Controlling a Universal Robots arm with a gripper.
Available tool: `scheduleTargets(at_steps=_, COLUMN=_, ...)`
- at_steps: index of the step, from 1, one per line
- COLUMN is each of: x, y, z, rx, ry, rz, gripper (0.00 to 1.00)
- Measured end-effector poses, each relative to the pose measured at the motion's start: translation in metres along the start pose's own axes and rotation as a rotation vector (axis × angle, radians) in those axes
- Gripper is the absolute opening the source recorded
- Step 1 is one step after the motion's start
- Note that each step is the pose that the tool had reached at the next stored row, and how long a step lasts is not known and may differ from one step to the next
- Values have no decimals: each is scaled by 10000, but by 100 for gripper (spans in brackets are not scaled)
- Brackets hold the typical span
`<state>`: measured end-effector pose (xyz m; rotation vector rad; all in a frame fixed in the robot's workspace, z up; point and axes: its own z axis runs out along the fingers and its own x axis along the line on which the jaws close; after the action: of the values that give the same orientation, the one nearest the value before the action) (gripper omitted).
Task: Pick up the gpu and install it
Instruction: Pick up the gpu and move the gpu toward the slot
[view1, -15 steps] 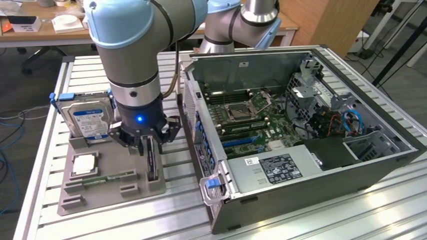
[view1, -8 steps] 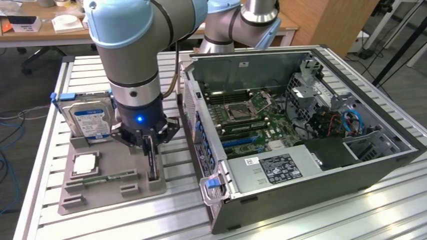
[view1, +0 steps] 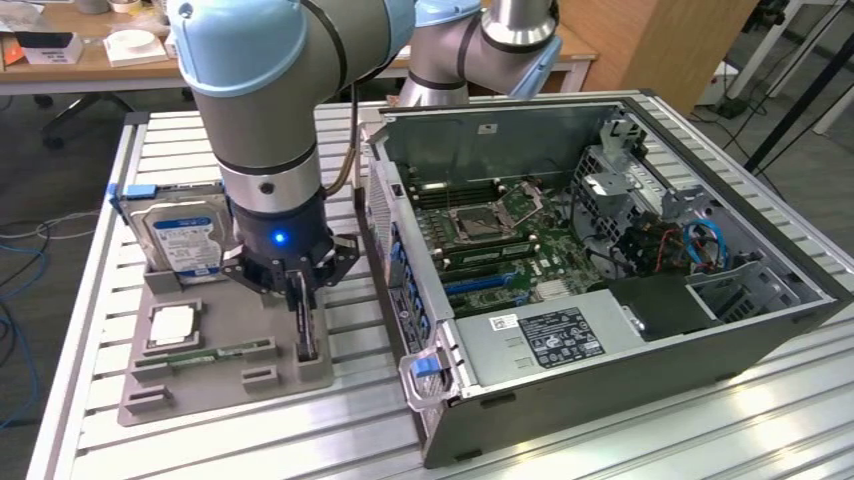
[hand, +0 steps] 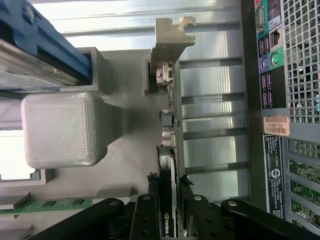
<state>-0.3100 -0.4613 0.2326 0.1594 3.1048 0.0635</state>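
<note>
The gpu (view1: 306, 325) is a thin black card standing on edge in a slot at the exterior view's right side of the grey holder tray (view1: 200, 385). My gripper (view1: 298, 285) comes straight down onto its top edge. From the wrist, the gpu (hand: 169, 145) runs away from me, ending in its pale metal bracket (hand: 167, 45). My gripper (hand: 169, 202) has a black finger (hand: 148, 200) pressed against each face of the card, so it is shut on it. The card still sits in the holder.
The open computer case (view1: 601, 250) lies to the exterior view's right of the holder, with its motherboard exposed. A silver hard drive (view1: 187, 235), a processor chip (view1: 174, 325) and a green memory stick (view1: 207, 355) also sit in the tray. The ribbed metal table (view1: 667, 430) carries everything.
</note>
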Motion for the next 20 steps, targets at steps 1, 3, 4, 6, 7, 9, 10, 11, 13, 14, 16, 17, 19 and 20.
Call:
scheduleTargets(at_steps=1, x=0, y=0, z=0, rx=0, ry=1, rz=0, gripper=27)
scheduleTargets(at_steps=3, x=0, y=0, z=0, rx=0, ry=0, rz=0, gripper=27)
scheduleTargets(at_steps=4, x=0, y=0, z=0, rx=0, ry=0, rz=0, gripper=27)
scheduleTargets(at_steps=6, x=0, y=0, z=0, rx=0, ry=0, rz=1, gripper=27)
scheduleTargets(at_steps=7, x=0, y=0, z=0, rx=0, ry=0, rz=0, gripper=27)
scheduleTargets(at_steps=9, x=0, y=0, z=0, rx=0, ry=0, rz=0, gripper=27)
scheduleTargets(at_steps=10, x=0, y=0, z=0, rx=-1, ry=0, rz=0, gripper=27)
scheduleTargets(at_steps=11, x=0, y=0, z=0, rx=-1, ry=0, rz=1, gripper=27)
scheduleTargets(at_steps=13, x=0, y=0, z=0, rx=0, ry=0, rz=0, gripper=27)
scheduleTargets(at_steps=14, x=0, y=0, z=0, rx=0, ry=0, rz=0, gripper=27)
scheduleTargets(at_steps=16, x=0, y=0, z=0, rx=0, ry=0, rz=0, gripper=27)
scheduleTargets(at_steps=17, x=0, y=0, z=0, rx=-1, ry=0, rz=0, gripper=27)
scheduleTargets(at_steps=19, x=-1, y=1, z=-9, rx=-2, ry=-2, rz=3, gripper=27)
scheduleTargets(at_steps=20, x=-1, y=2, z=-33, rx=-1, ry=-1, rz=8, gripper=27)
